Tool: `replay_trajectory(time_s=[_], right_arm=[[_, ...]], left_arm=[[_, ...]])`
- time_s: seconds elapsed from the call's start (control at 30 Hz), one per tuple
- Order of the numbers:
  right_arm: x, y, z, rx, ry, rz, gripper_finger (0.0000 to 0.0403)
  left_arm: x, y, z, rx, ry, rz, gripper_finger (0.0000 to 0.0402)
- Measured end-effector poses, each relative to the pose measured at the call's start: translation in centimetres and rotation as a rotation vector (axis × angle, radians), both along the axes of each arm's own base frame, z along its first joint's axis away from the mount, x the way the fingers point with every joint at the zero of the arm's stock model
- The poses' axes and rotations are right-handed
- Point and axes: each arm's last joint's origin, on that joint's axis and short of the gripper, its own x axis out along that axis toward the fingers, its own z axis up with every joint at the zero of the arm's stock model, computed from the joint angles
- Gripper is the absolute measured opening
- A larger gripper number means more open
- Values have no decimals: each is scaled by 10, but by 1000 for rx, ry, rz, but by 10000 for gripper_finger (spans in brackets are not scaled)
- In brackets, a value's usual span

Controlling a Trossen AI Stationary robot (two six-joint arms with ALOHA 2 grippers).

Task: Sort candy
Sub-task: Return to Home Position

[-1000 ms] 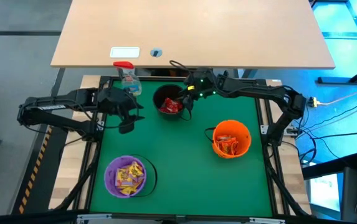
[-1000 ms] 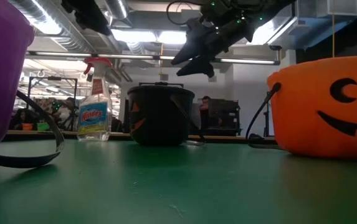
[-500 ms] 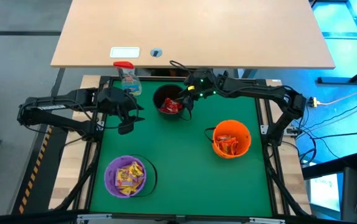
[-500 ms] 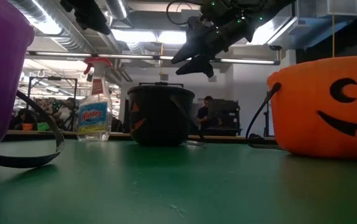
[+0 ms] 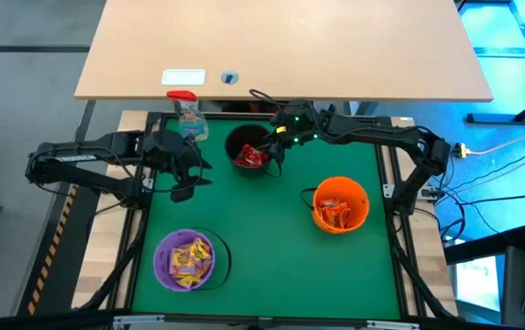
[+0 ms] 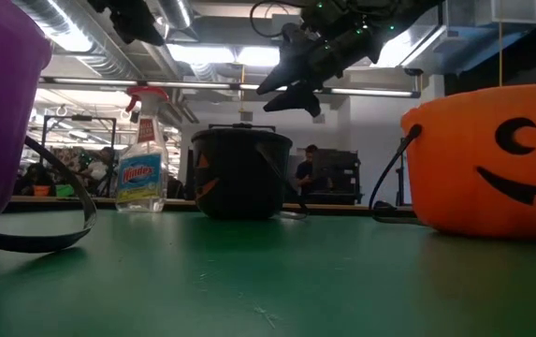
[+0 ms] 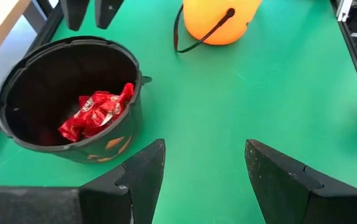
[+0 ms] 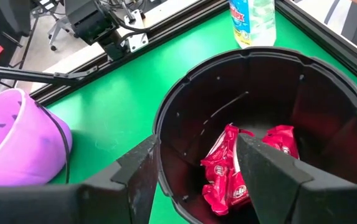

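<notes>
Three buckets stand on the green table. The black bucket (image 5: 247,149) holds red candy (image 8: 227,174). Orange-red candy (image 5: 335,215) lies in the orange bucket (image 5: 340,203), and yellow candy (image 5: 189,259) in the purple bucket (image 5: 186,259). My right gripper (image 8: 197,146) hangs open and empty over the black bucket's right rim, well above the red candy; the low view shows it (image 6: 291,82) clear of the bucket (image 6: 240,173). My left gripper (image 7: 204,149) is open and empty, raised over the table just left of the black bucket (image 7: 66,93).
A clear spray bottle (image 5: 189,115) with a red top stands at the far edge, left of the black bucket. A bare stretch of green mat (image 5: 271,247) lies between the purple and orange buckets. A wooden table (image 5: 280,46) lies beyond the far edge.
My left gripper has turned slightly at the wrist, its fingers swinging a little toward the table's near edge. The buckets and the candy have stayed where they were.
</notes>
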Motion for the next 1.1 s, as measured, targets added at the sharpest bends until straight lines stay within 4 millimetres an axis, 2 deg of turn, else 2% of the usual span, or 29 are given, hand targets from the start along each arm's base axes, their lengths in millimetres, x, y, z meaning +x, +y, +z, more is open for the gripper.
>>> replay_trajectory(time_s=[0.2, 0.4, 1.1], right_arm=[[0, 0, 0, 5, -2, 9, 209], [0, 0, 0, 5, -5, 10, 209], [0, -1, 0, -17, 0, -23, 209]], left_arm=[[-1, -1, -1, -35, 14, 21, 211], [0, -1, -12, -40, 41, 21, 211], [3, -2, -10, -44, 3, -37, 211]])
